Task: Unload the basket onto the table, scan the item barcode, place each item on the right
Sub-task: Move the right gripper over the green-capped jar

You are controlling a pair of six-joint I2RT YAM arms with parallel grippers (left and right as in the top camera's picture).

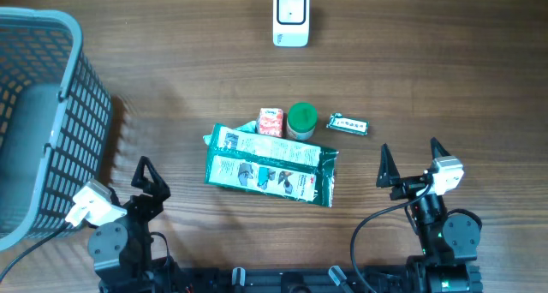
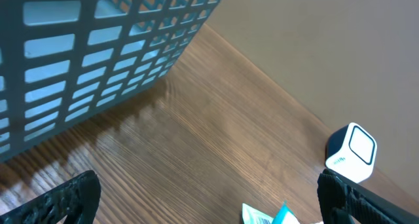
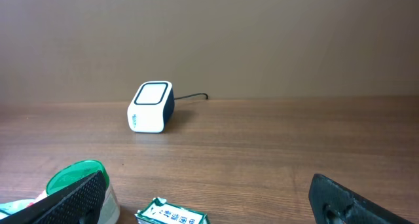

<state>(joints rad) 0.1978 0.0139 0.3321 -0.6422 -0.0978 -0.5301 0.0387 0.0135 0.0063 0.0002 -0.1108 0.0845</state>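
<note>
The blue basket is standing just beside the left gripper, whose fingers are spreading wide and holding nothing; an arm swinging outward from there is risking a knock against the basket's wall. Further right, the flat green pouch is lying pressed to the table; being thin and crinkly, it is likely resisting a clean pinch, so fingers may be scraping wood or buckling the foil until no code reads. The small red carton and the green-lidded jar are crowding the pouch's far edge; reaching for one is risking a shove to its neighbours, and the jar could tip. No barcode is showing clearly from above, so whichever item is meant may be arriving at the scanner wrong side up.

As for position: the pouch is sitting between the two grippers, near both yet touching neither; the carton and jar are sitting just beyond it; the little green packet is lying right of the jar, apart from it; the right gripper, also splayed wide and empty, is waiting near that packet, on its near right side. The scanner is resting at the far edge, well apart from both grippers.
</note>
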